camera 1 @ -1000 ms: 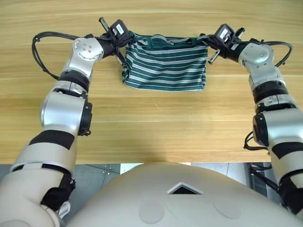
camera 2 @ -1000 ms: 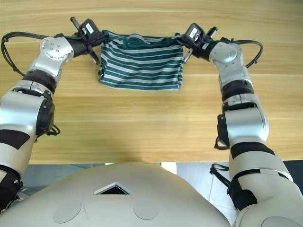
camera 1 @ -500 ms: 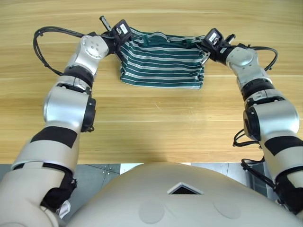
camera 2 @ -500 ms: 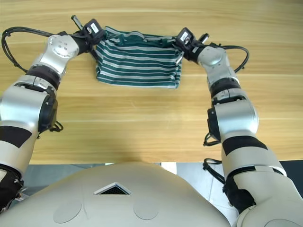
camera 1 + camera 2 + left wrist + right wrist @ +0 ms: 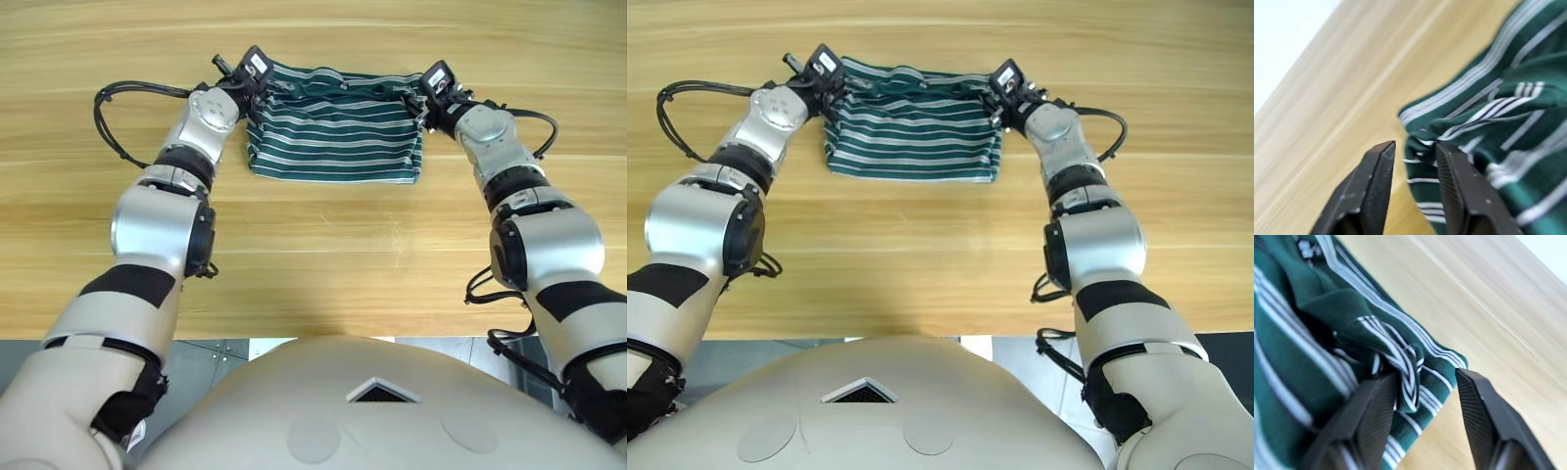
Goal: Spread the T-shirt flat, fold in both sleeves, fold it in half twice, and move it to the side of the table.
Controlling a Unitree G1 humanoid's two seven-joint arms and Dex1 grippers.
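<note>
1. The table [image 5: 313,255] carries the work at its far middle. The whole picture sits as it did a second ago, so the differences lie in the arms, not the camera.
2. The T-shirt [image 5: 338,137] lies at the robot's 12 o'clock as a compact striped rectangle with the collar along its far edge. It has barely shifted over the last second. Its far edge, which was pulled taut between the two tools, now looks slacker and bunched at the corners.
3. Both arms have swung inward, so the forearms now run almost straight out to the cloth's far corners instead of splaying wide.
4. The left gripper [image 5: 1414,147] sits at the shirt's 10 o'clock corner. Its fingers are apart, with bare wood and the cloth's edge in the gap.
5. The right gripper [image 5: 1427,377] sits at the 2 o'clock corner. Its fingers are also apart, and a bunched fold of cloth lies against one of them, unclamped.
6. The far edge therefore seems to be released. Judging by the shape, the sleeves are already in, at least one half fold may remain, and the move to the table's side is not yet done.
</note>
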